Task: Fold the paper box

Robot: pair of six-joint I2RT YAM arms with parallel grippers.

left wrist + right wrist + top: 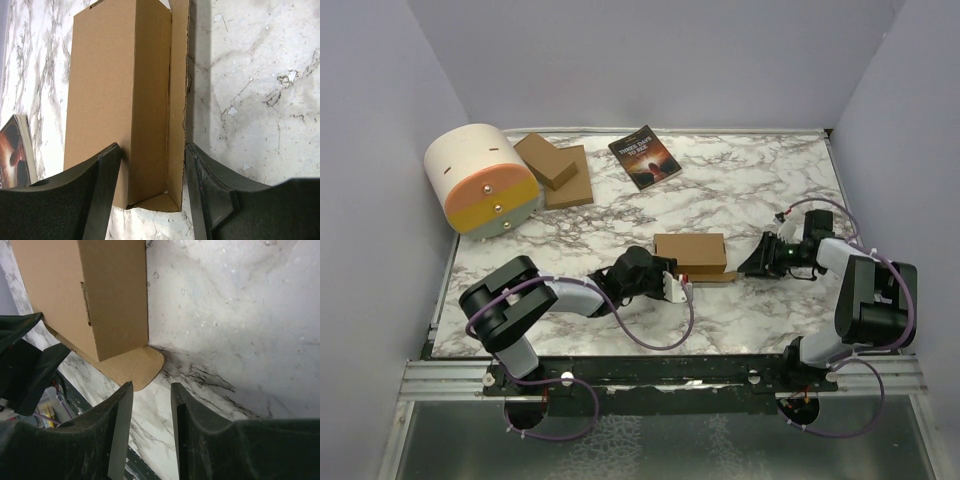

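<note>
Box [690,250] on counter [770,190], nearer me than book [644,156]. I judge it light, stiff, crushable: grip flaps by creases. My left hand [153,146] straddles its end, pinch unclear; right hand [151,385] slightly spread, empty.

Only the dark-covered book [644,157], lying just right of the cardboard stack [556,170], carries print: pale title lettering on its cover, too small to read.
</note>
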